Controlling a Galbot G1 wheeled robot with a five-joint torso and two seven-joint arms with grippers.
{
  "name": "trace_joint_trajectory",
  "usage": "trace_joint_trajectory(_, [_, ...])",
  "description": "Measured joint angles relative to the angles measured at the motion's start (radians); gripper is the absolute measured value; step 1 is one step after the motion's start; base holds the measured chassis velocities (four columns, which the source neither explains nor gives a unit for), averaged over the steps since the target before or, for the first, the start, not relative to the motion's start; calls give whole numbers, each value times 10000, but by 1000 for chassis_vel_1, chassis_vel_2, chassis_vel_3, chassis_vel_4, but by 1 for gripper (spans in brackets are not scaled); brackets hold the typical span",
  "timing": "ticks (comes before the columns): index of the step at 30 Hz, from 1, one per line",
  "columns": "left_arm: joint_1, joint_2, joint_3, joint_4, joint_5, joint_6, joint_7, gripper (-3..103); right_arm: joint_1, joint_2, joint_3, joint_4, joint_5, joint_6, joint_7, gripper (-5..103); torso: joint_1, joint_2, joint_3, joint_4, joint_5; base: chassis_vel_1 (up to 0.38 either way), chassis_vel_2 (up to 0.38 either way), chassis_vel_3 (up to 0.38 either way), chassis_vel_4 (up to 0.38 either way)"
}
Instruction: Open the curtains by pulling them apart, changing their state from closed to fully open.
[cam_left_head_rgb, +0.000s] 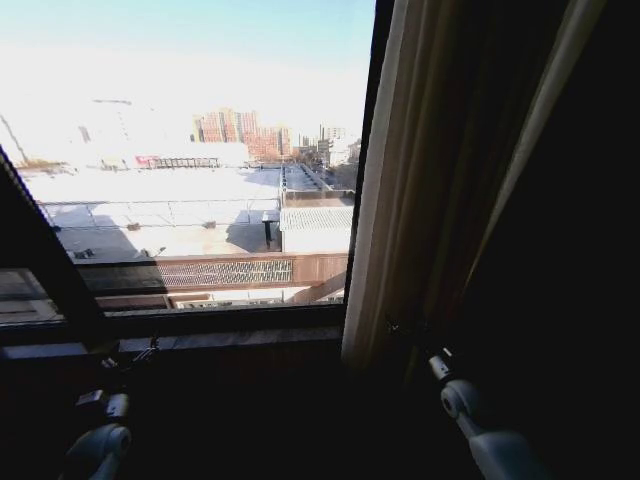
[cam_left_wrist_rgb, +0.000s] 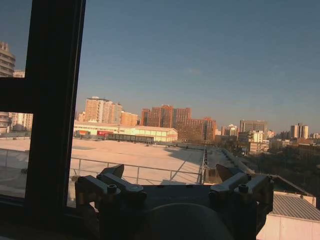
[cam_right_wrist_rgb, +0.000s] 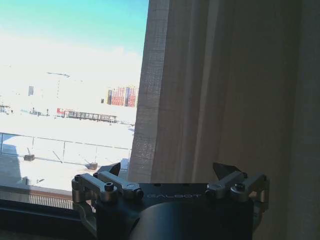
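Curtains (cam_left_head_rgb: 400, 190): gathered on the robot's right side of the window (cam_left_head_rgb: 200, 160), pleated edge hanging beside bare glass; the rest of the pane is uncovered.

Right gripper (cam_right_wrist_rgb: 170, 172): close in front of the curtain's inner edge, jaws spread wide, fabric between and beyond them but not clamped.

Left gripper (cam_left_wrist_rgb: 170, 175): low at the sill (cam_left_head_rgb: 230, 340), facing open glass beside the dark frame (cam_left_wrist_rgb: 52, 110), jaws spread, holding nothing.

Judgement: late stage, opening mostly done. Next move likely calls for closing on the edge or pushing it further right.
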Motion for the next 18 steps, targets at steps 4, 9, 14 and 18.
trace_joint_trajectory(4, [0,0,0,0,0,0,0,100,2,0,-2,-4,0,2,0,100,0,0,1,1,5,320,230,-336,-237])
trace_joint_trajectory(9, [0,0,0,0,0,0,0,100,3,0,-1,-4,0,7,-1,100,-1,0,1,1,5,336,301,-365,-289])
trace_joint_trajectory(14, [0,0,0,0,0,0,0,100,3,0,-1,-4,0,9,-1,100,0,0,1,2,-1,370,339,-379,-334])
trace_joint_trajectory(18, [0,0,0,0,0,0,0,100,5,1,-1,-5,0,14,-1,100,0,0,0,1,6,375,353,-382,-333])
